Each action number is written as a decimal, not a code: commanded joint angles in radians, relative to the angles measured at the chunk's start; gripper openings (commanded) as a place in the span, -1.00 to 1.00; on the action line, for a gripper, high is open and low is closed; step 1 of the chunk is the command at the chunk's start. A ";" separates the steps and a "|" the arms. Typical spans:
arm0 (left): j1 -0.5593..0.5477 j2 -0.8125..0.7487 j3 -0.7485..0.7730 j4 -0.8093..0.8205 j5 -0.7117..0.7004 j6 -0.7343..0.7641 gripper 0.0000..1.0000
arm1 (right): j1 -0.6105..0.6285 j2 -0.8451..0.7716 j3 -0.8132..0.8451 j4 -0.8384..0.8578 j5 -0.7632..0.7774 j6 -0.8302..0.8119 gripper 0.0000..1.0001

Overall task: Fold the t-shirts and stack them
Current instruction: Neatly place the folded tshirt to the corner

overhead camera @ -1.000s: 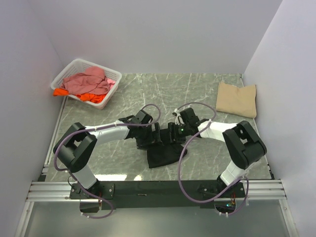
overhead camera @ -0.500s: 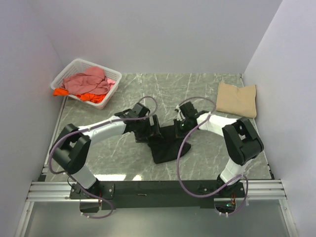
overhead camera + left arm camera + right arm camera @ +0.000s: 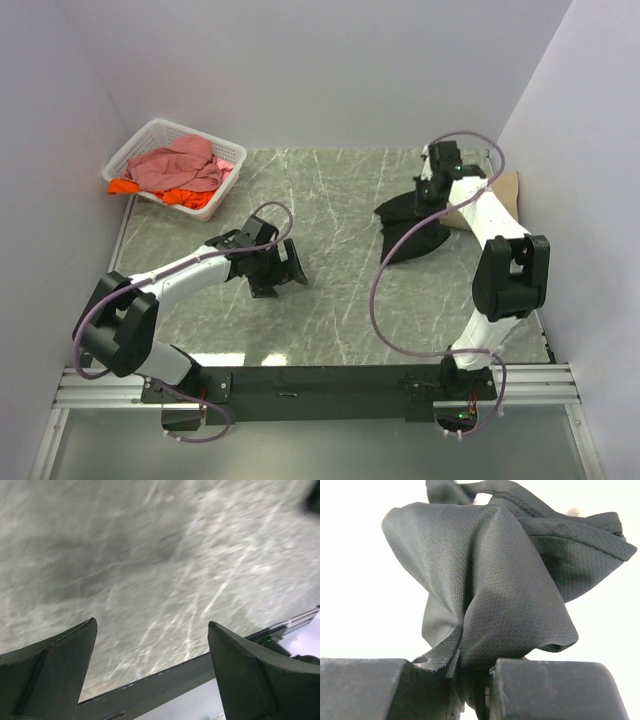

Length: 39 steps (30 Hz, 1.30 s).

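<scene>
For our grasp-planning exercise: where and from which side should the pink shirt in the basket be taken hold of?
Probably pinch the pink shirt at its raised crest, from straight above: it heaps over the basket rim, whose walls block sideways approaches.

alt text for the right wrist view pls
A bunched black t-shirt is clamped in the shut right gripper at the bottom edge of the picture, its fine-mesh cloth spreading in folds above the fingers. The background is washed-out white.

Cloth of the black shirt [image 3: 490, 580]: matt, fine pinhole knit (hem stitched); tabletop [image 3: 330, 190]: smooth, marble-veined stone look; basket [image 3: 226, 188]: white plastic lattice.
</scene>
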 commanded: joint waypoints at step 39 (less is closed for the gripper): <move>0.004 -0.140 -0.164 -0.105 -0.012 -0.042 0.97 | -0.417 0.561 0.838 -0.147 0.095 -0.086 -1.00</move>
